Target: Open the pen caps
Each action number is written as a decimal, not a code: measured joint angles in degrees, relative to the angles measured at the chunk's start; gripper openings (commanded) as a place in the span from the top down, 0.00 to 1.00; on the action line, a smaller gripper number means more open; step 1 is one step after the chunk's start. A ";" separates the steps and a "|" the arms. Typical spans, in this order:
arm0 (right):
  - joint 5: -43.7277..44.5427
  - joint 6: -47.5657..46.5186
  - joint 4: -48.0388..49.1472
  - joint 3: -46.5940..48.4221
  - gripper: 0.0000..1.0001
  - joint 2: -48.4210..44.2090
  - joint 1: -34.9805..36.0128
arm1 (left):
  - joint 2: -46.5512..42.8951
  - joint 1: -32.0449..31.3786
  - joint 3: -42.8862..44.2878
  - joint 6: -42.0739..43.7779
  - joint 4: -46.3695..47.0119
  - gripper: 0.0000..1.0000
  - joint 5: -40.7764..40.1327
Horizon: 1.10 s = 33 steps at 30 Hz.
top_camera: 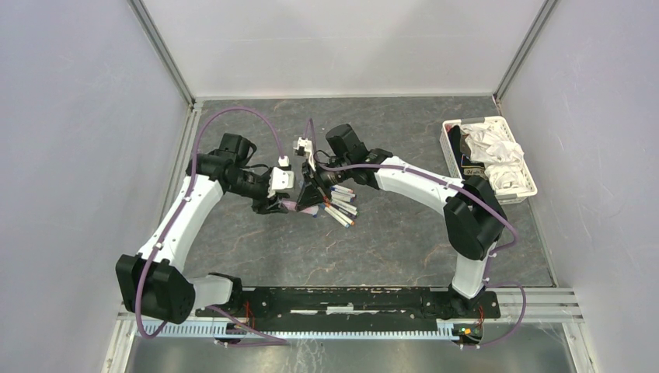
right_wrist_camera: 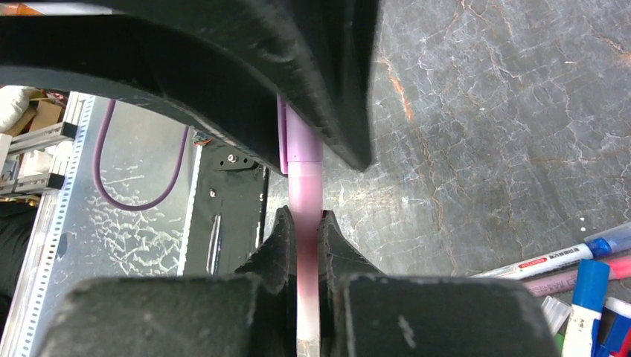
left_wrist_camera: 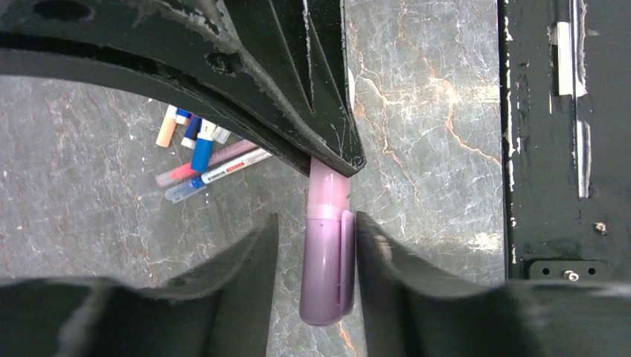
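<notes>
A purple pen cap (left_wrist_camera: 325, 268) with a clip sits on the end of a pinkish pen barrel (right_wrist_camera: 306, 195). My right gripper (right_wrist_camera: 306, 217) is shut on that barrel and holds it above the table. My left gripper (left_wrist_camera: 316, 219) is open around the cap: its right finger (left_wrist_camera: 387, 260) touches the clip, and its left finger (left_wrist_camera: 245, 268) stands a little apart. In the top view both grippers, left (top_camera: 286, 205) and right (top_camera: 311, 200), meet mid-table. Several more pens with coloured caps (top_camera: 340, 203) lie in a heap just right of them, and they also show in the left wrist view (left_wrist_camera: 202, 152).
A white basket (top_camera: 528, 183) holding white cloth stands at the far right of the table. The arms' black base rail (top_camera: 350, 299) runs along the near edge. Grey walls with metal posts close in the back and sides.
</notes>
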 measured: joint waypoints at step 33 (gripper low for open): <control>12.81 -7.89 -0.07 -10.95 1.00 -9.64 -2.91 | 8.02 11.69 11.06 6.64 -9.57 0.98 -0.35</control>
